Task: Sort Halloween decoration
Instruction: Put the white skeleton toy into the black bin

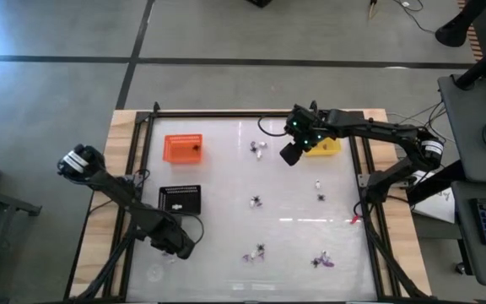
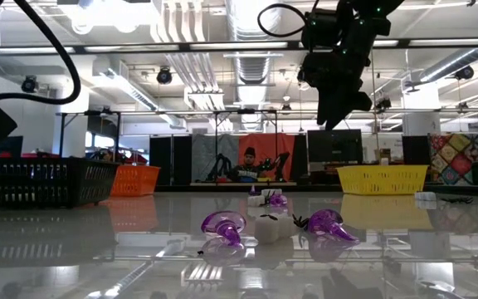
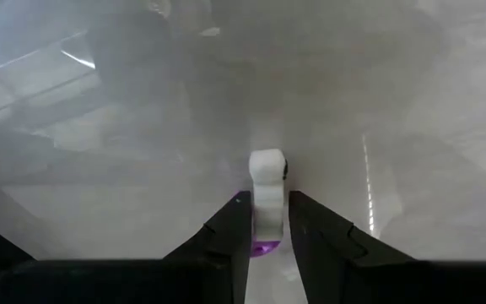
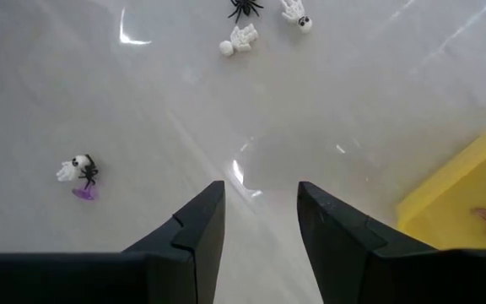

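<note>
A white trinket [image 3: 267, 181] is between the left gripper's open fingers near the table's front-left corner. The right gripper [image 4: 260, 221] is held released above the back edge, beside the yellow tray [image 1: 324, 147].

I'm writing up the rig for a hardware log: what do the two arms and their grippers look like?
Both arms are dark, nearly black, jointed links with black cables looped alongside. The right gripper has green lights glowing near its wrist. The left gripper has the same dark build. Up close, the fingers are matte black wedges tapering to blunt tips.
</note>
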